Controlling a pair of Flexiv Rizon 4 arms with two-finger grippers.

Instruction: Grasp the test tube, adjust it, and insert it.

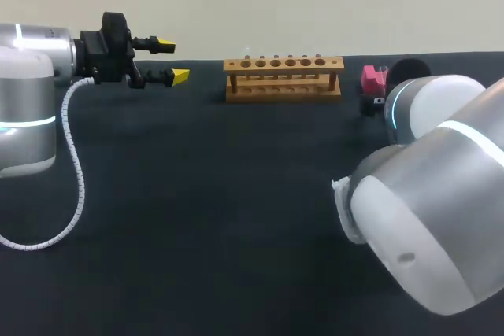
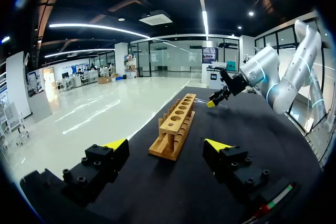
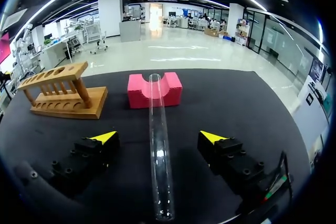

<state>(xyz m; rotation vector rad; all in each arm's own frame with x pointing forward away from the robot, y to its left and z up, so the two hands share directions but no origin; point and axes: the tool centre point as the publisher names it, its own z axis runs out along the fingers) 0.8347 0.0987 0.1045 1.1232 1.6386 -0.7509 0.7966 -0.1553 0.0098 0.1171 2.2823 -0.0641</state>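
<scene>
Clear glass test tube (image 3: 159,145): straddled, untouched, by right gripper (image 3: 157,137), fingers parted; held left gripper (image 1: 173,60) level, parted, facing wooden rack (image 1: 283,76).

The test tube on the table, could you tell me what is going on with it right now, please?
Nothing is held yet. The test tube lies with its far end in the notch of the pink block. The right gripper is over it, open, with a finger on either side and neither touching. The wooden rack stands empty near the far edge of the table. The left gripper hangs open to the rack's left, holding nothing.
</scene>
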